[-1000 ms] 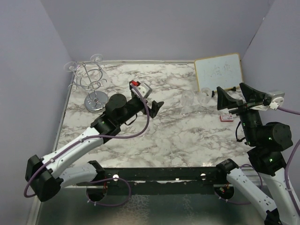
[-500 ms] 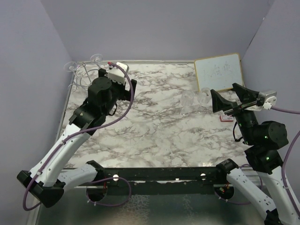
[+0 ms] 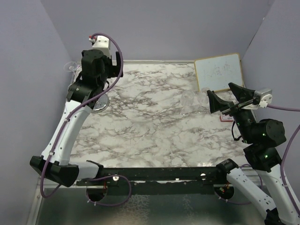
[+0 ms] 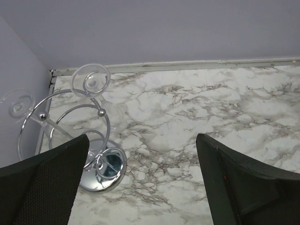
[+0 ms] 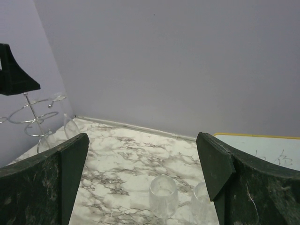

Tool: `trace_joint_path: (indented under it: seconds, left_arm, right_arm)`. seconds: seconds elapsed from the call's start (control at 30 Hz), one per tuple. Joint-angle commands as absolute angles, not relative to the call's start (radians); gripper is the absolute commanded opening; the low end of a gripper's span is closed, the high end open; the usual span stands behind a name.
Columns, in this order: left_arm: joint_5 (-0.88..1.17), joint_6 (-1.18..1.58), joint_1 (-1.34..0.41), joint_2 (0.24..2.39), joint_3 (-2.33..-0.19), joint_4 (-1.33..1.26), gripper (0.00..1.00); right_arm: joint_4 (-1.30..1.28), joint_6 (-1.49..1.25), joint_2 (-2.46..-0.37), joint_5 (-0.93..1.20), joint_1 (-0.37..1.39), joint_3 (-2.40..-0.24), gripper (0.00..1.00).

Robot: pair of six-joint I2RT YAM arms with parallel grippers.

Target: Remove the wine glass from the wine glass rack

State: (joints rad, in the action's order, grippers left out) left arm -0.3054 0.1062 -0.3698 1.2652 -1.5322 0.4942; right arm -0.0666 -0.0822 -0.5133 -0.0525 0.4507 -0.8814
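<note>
The chrome wine glass rack (image 4: pixel 61 117) stands in the back left corner on its round mirror base (image 4: pixel 101 166). Two clear wine glasses hang upside down from its loops, one with its foot (image 4: pixel 90 80) on the near loop and its bowl (image 4: pixel 115 117) below, the other with its foot (image 4: pixel 17 104) at the far left. My left gripper (image 4: pixel 140 187) is open and empty, high above and just right of the rack. In the top view the left arm hides most of the rack; only its base (image 3: pixel 99 104) shows. My right gripper (image 3: pixel 228 97) is open and empty over the table's right side.
Two clear glasses (image 3: pixel 187 99) (image 3: pixel 204 97) stand on the marble table right of centre, also in the right wrist view (image 5: pixel 163 194). A whiteboard (image 3: pixel 219 71) leans at the back right. A small red and white card (image 3: pixel 226 117) lies below the right gripper. Purple walls close the left, back and right.
My left arm swung from the table's middle to the back left corner and rose above the rack. My right gripper drifted slightly left and stayed open.
</note>
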Motion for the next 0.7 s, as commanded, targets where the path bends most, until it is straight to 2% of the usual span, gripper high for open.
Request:
trace_joint_path:
  seconds: [0.0,0.17,0.3,0.53,0.67]
  left_arm:
    - [-0.285,0.193,-0.322,1.344,-1.645,0.563,0.99]
    - [-0.240,0.226,-0.288,1.432,-1.740,0.577,0.99]
    - [-0.184,0.223,-0.194,1.506,-1.839,0.602,0.98]
    - [0.072,0.306,0.002,1.613,-1.935,0.594,0.95]
    - [0.242,0.382,0.104,1.689,-1.987,0.571,0.87]
  right_arm:
    - [-0.042,-0.085,-0.524,-0.005,0.455,-0.874,1.00]
    - [-0.040,-0.086,-0.537,0.007,0.456,-0.877,1.00]
    - [-0.040,-0.086,-0.545,0.011,0.456,-0.879,1.00]
    - [-0.037,-0.091,-0.573,0.028,0.461,-0.890,1.00]
    - [-0.034,-0.088,-0.585,0.026,0.467,-0.890,1.00]
